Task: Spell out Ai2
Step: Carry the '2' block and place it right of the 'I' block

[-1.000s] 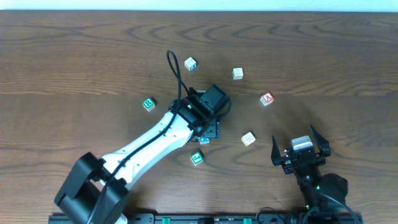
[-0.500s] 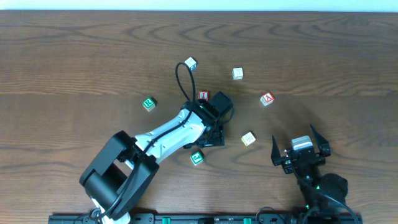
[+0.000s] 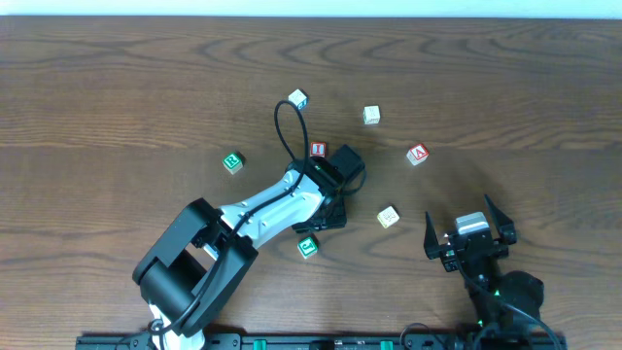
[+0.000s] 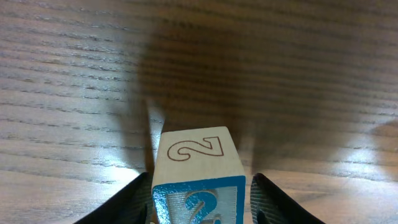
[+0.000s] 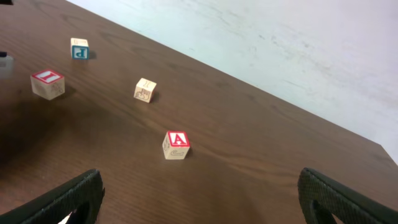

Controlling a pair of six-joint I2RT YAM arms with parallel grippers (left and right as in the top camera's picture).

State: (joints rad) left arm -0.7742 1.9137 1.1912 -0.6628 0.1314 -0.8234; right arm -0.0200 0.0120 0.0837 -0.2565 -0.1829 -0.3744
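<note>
The blue "2" cube (image 4: 198, 168) sits between the fingers of my left gripper (image 4: 200, 180), which is closing on it just over the table. In the overhead view the left gripper (image 3: 328, 214) hides this cube. The red "I" cube (image 3: 318, 150) lies just beyond that gripper, also in the right wrist view (image 5: 48, 83). The red "A" cube (image 3: 417, 154) lies to the right, also in the right wrist view (image 5: 176, 144). My right gripper (image 3: 457, 210) is open and empty near the front right (image 5: 202, 186), well short of the "A" cube.
A cream cube (image 3: 388, 216) lies right of the left gripper, and another (image 3: 371, 115) lies at the back. A blue-lettered cube (image 3: 297, 99) is behind the "I". Green-marked cubes lie at the left (image 3: 231, 162) and under the left arm (image 3: 307, 247).
The left arm swung in and its gripper came over the blue "2" cube, which showed at its tip a second ago and is now covered. The right arm has not moved.
</note>
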